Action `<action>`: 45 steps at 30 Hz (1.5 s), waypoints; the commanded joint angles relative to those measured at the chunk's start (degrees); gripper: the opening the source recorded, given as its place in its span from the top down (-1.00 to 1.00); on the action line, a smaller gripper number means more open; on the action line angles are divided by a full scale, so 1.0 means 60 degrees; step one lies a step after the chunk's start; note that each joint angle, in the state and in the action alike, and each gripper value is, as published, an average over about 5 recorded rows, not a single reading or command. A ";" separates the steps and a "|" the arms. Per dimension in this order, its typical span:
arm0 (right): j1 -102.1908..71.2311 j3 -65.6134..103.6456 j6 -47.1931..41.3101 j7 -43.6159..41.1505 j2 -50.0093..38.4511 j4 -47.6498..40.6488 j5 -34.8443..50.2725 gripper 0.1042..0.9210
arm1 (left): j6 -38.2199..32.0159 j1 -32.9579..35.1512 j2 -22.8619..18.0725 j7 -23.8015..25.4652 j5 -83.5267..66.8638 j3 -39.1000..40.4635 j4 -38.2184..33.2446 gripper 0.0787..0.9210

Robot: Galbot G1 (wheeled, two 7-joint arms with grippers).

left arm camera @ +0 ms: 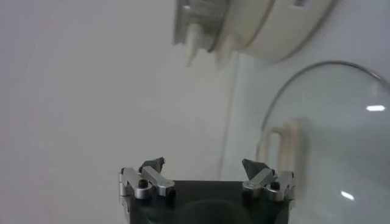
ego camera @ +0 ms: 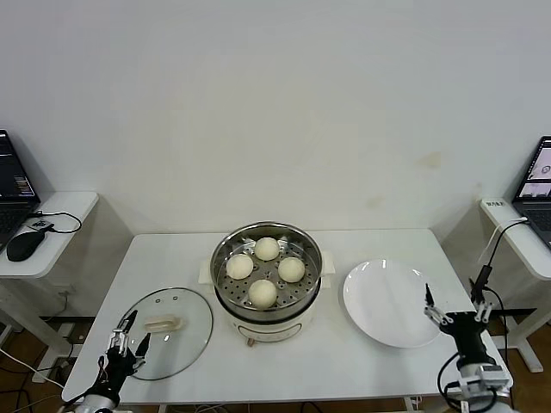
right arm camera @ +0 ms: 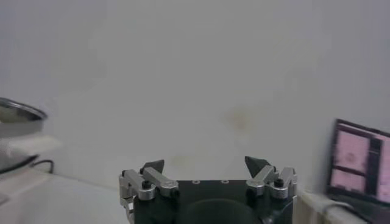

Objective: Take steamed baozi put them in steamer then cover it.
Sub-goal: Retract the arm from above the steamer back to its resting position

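White table (ego camera: pixel 379 361) holds four baozi (ego camera: pixel 266 249) in one steamer (ego camera: pixel 267 280).

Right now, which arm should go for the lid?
Left. The left gripper sits open at the near edge of the cover, which lies left of the steamer. The right gripper is beside the plate.

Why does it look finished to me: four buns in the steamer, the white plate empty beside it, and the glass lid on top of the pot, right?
Not quite. The glass lid is not on the pot; the head view shows it lying flat on the table beside the steamer, on the robot's left. The rest holds: four buns sit in the steamer, and the white plate is empty.
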 commanded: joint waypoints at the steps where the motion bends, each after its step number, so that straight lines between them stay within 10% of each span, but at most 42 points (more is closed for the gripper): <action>1: -0.0526 0.0558 0.0127 0.0207 0.0455 0.0175 -0.0178 -0.76 | 0.0153 -0.0856 -0.0017 0.0277 0.0791 0.0481 0.0745 -0.77; 37: -0.0817 0.0327 0.0137 0.0012 0.0907 -0.0013 -0.0647 -0.76 | 0.0563 -0.2993 -0.0204 0.0250 0.0444 0.1306 0.2556 -0.76; 45: -0.0821 0.0228 0.0111 -0.0014 0.0883 -0.0012 -0.0609 -0.76 | 0.0538 -0.2998 -0.0200 0.0133 0.0443 0.1215 0.2831 -0.30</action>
